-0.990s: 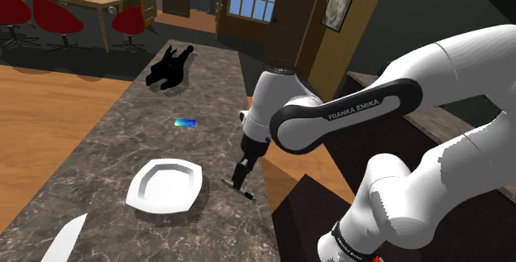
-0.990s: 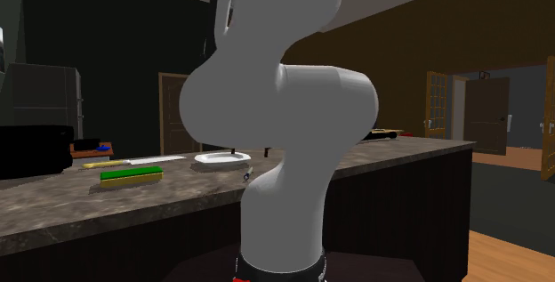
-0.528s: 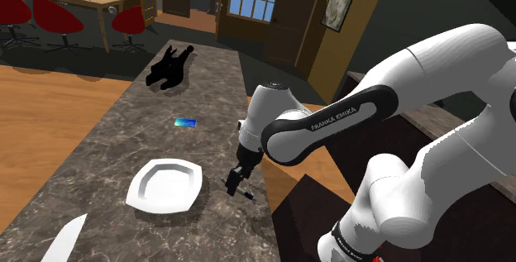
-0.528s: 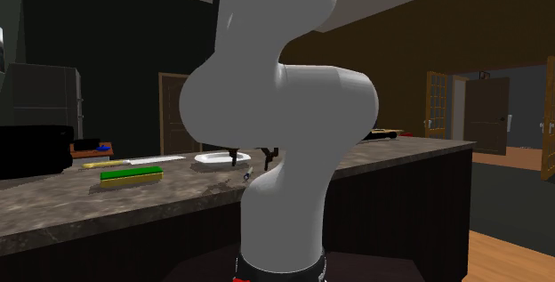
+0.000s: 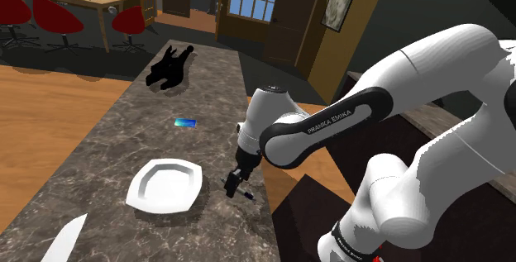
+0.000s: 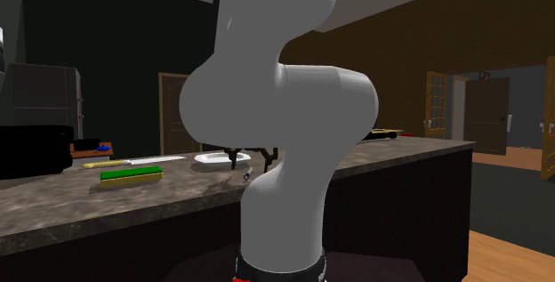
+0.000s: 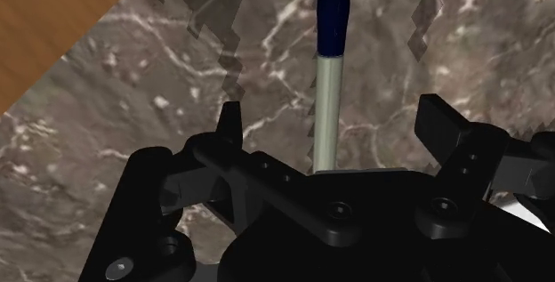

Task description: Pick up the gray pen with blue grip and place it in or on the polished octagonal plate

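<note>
Two black fingers [image 7: 230, 127] of the end effector [image 7: 333, 113] stand wide apart w/ the pen [image 7: 329, 84] lying between them; neither finger touches it, so nothing's gripped atm. Pen is flat on the dark veined stone bench [image 5: 124, 136]; pale grayish shaft, dark blue grip [image 7: 333, 18] at the end farthest from the hand, small pale tip past that. In the shoulder view the end effector [image 5: 236, 184] is right down at the bench surface, close to the bench's edge on that view's right; the pen [image 5: 246, 194] pokes out just beside it. Plate [image 5: 165, 186] looks plain white here, angled corners, sits on the bench to the shoulder view's left of the end effector; near the pen but apart from it, not touching. Other stuff on the bench: small blue item [image 5: 185, 122] further up, black shape [image 5: 169, 66] near the far end, white blade-looking thing [image 5: 66, 240] at the near corner. Second exterior view is mostly the arm's white back [image 6: 276, 120]; plate [image 6: 222, 157] and pen [image 6: 246, 175] peek out at its left, plus a green-and-yellow bar [image 6: 132, 176] on the bench. Wood floor [image 7: 53, 22] shows past the bench edge in the wrist view.
</note>
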Tool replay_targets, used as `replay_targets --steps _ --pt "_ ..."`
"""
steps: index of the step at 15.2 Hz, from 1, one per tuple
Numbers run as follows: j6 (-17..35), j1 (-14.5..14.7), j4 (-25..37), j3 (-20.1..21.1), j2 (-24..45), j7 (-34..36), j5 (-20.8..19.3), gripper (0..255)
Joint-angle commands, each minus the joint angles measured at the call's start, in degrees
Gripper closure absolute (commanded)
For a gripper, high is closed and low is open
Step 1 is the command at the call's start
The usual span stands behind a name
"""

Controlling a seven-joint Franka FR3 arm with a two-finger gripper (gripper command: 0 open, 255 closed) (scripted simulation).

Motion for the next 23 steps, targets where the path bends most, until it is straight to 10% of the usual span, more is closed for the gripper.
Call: replay_targets --steps 1,11,12,16,23 --pt "0.0 0.0 0.0 0.0 0.0 0.0 0.0 255" --pt "0.2 -0.3 0.2 -0.3 -0.2 0.1 -0.2 255" --pt "0.2 -0.3 0.2 -0.4 -0.2 0.1 -0.2 0" --pt "-16.7 -4.4 5.9 17.0 -4.5 24.3 -19.8 0" --pt "-10.2 -6.1 3.1 17.4 -0.7 25.8 -22.0 0"
